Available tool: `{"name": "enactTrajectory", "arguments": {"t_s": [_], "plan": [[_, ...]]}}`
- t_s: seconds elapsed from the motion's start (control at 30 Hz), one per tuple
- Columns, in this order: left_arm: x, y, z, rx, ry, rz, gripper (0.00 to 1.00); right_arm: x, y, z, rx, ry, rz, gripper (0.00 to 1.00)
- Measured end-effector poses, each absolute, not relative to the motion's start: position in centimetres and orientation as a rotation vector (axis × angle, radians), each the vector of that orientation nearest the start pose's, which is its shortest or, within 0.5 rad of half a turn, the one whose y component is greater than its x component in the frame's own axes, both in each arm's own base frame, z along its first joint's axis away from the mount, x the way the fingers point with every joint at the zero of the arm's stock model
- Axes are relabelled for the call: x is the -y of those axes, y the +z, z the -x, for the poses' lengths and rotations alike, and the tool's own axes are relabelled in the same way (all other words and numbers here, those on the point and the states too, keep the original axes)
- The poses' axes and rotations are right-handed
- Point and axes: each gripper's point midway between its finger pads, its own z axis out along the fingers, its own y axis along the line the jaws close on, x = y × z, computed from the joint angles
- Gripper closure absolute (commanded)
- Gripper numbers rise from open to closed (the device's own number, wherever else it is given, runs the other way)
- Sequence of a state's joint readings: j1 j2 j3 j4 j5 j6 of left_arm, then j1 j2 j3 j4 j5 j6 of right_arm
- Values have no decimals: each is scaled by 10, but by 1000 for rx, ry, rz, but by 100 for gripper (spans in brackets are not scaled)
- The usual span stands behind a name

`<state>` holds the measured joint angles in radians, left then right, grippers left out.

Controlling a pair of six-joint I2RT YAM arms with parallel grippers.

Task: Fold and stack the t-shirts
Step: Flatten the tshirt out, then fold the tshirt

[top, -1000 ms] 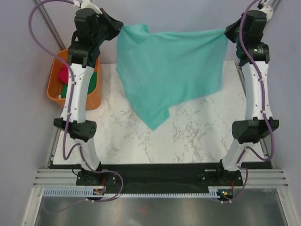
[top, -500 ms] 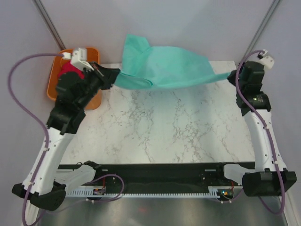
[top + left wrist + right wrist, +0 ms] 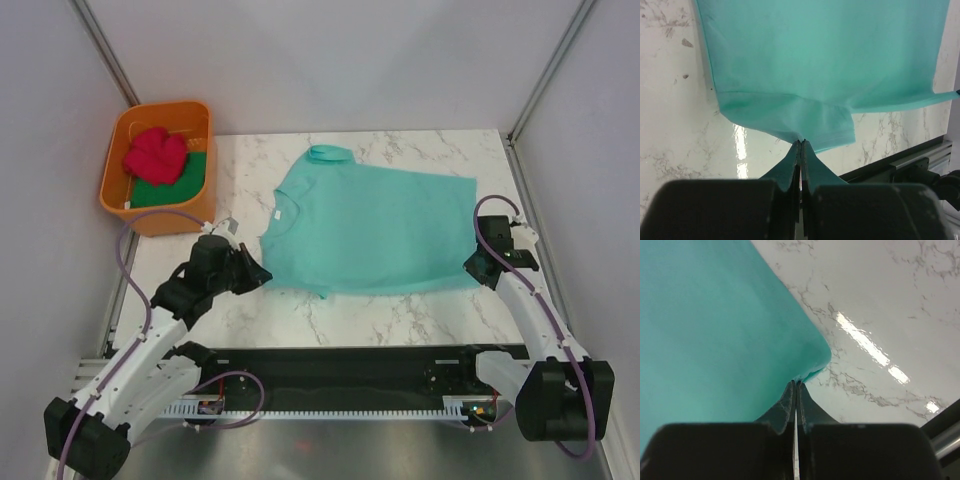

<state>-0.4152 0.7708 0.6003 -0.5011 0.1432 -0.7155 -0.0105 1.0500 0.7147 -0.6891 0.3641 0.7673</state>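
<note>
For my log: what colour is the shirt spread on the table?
The shirt is plain teal; the top view shows it best.

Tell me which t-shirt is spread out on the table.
The teal t-shirt, on the table with its near edge held up. The red t-shirt and dark green t-shirt lie in the orange tub.

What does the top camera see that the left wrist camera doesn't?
Only the top view: the tub holding a red shirt and a green shirt. Only the left wrist view: the left tool up close, shut on the teal shirt at its edge. Both: that shirt lying on the table with its near edge held up.
</note>
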Motion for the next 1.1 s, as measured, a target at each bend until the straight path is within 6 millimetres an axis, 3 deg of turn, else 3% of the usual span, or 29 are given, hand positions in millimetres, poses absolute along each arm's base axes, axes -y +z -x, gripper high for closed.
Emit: {"name": "enactTrajectory", "arguments": {"t_s": [0.17,0.37,0.53,0.9,1.1], "plan": [[152,128,-203,-2373,-765,287,98,44,77,-224,-2290,-249,-1121,100],[158,120,-198,-2429,-774,267,98,47,74,-217,-2289,-286,-1160,100],[164,109,-209,-2537,-722,282,98,51,67,-217,-2291,-332,-1187,100],[197,156,-314,-2478,-623,159,98,59,55,-251,-2295,-400,-1164,100],[206,159,-352,-2456,-563,104,98,63,65,-284,-2264,-383,-1113,100]]}}
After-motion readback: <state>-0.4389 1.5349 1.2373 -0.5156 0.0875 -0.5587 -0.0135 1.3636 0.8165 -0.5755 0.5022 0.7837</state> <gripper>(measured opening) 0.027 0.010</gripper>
